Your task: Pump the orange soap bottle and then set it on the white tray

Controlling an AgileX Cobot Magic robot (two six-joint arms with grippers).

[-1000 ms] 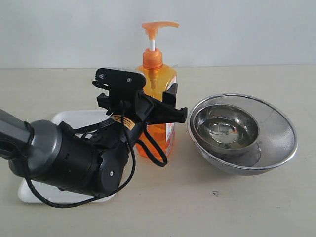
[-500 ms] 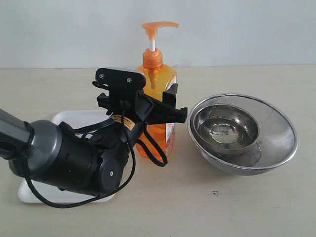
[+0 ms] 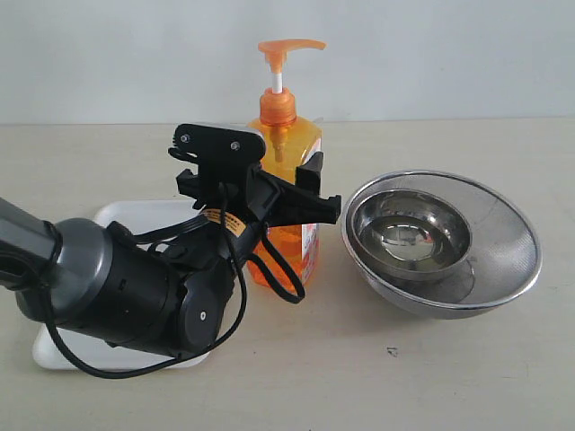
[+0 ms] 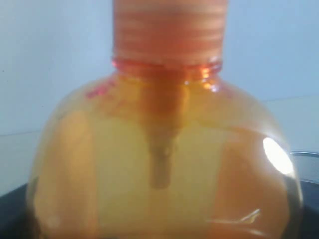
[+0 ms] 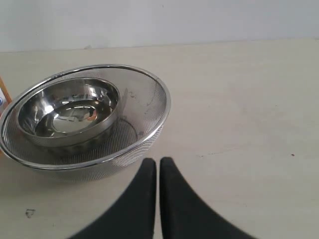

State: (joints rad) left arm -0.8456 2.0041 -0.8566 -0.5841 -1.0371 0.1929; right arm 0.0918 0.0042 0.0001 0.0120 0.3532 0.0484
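Observation:
The orange soap bottle (image 3: 292, 135) stands upright on the table, its pump head (image 3: 286, 47) raised on the white stem. My left gripper (image 3: 286, 184) holds the bottle's body from the front, with one black finger (image 3: 310, 172) against its right side. The other finger is hidden behind the wrist. The left wrist view is filled by the blurred orange soap bottle (image 4: 159, 164). The white tray (image 3: 135, 214) lies on the left, mostly under my left arm. My right gripper (image 5: 158, 162) is shut on nothing, low over the table near the bowls, and is out of the exterior view.
A steel bowl (image 3: 409, 229) sits nested in a steel mesh strainer bowl (image 3: 503, 215) just right of the bottle. The right wrist view shows the same steel bowl (image 5: 70, 112) and mesh bowl (image 5: 147, 112), with bare table beyond.

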